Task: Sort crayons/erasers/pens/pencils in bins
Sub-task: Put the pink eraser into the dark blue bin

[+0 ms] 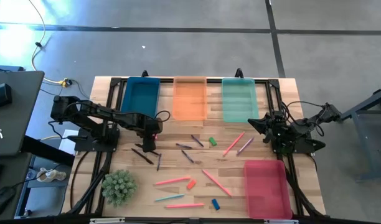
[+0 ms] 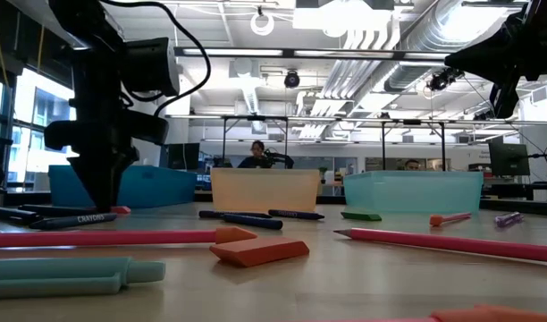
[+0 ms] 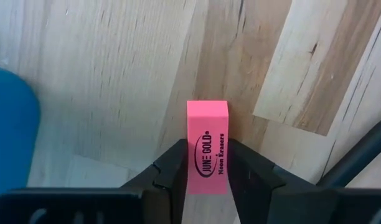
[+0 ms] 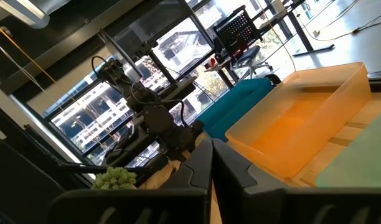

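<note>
1. The left gripper point(image 1: 149, 139) is over the table point(image 1: 259, 124), just in front of the blue bin point(image 1: 141, 97). Its fingers point(image 3: 172, 171) squeeze a pink eraser point(image 3: 207, 147) from both sides, and the eraser lies flat between them.
2. The right gripper point(image 1: 260, 124) waits by the right edge of the table, beside the green bin point(image 1: 239, 99). Its fingers point(image 4: 200, 168) are pressed together with nothing in them.
3. Three bins stand in a row at the back: blue, then the orange bin point(image 1: 190, 98), then green. The red bin point(image 1: 266, 187) sits at the front right.
4. Two dark crayons point(image 1: 142, 155) lie just in front of the left gripper.
5. Short dark crayons point(image 1: 187, 151) lie in the middle of the table, and a green eraser point(image 1: 212, 141) is beside them.
6. Pink pencils point(image 1: 172, 182) lie near the front. A light blue pencil point(image 1: 169, 198) lies among them.
7. An orange eraser point(image 1: 191, 184) is just beside one pink pencil. A blue eraser point(image 1: 216, 204) is near the front edge.
8. One more pink pencil point(image 1: 233, 144) and a purple crayon point(image 1: 244, 146) lie side by side in front of the green bin.
9. A small green plant point(image 1: 119, 186) sits at the front left corner.
</note>
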Robot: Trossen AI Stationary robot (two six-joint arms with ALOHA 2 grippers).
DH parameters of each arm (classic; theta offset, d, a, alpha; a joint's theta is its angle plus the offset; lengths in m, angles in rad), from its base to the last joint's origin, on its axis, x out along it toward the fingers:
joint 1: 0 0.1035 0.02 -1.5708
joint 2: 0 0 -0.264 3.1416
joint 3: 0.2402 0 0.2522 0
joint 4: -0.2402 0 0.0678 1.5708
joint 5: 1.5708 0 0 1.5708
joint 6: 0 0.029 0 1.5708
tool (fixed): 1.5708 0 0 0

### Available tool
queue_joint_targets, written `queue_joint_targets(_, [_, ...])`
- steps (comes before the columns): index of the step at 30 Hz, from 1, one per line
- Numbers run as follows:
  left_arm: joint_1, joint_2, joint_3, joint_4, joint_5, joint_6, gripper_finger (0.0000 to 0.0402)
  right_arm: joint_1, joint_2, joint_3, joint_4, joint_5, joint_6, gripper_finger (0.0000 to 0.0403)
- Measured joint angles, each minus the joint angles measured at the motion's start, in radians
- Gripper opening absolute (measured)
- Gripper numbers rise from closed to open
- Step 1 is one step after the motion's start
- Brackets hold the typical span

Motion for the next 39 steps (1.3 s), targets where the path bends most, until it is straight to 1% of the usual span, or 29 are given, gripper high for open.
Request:
queue_joint_targets(11, [0.000, -0.038, -0.005, 0.007, 0.014, 0.000, 0.0085, 0.000, 0.000, 0.000, 0.000, -0.002, -0.010, 0.0000])
queue_joint_targets(15, [-0.002, -0.039, -0.005, 0.008, 0.029, 0.000, 0.0085, 0.000, 0.000, 0.000, 0.000, -0.003, -0.011, 0.0000])
queue_joint_targets(27, [-0.002, -0.040, -0.004, 0.018, 0.034, 0.000, 0.0085, 0.000, 0.000, 0.000, 0.000, -0.003, -0.011, 0.0000])
queue_joint_targets(33, [-0.002, -0.042, -0.002, 0.061, 0.096, 0.000, 0.0085, 0.000, 0.000, 0.000, 0.000, -0.003, -0.011, 0.0000])
queue_joint_targets(39, [-0.002, -0.063, -0.002, 0.151, 0.100, -0.003, 0.0085, 0.000, 0.000, 0.000, 0.000, -0.003, -0.011, 0.0000])
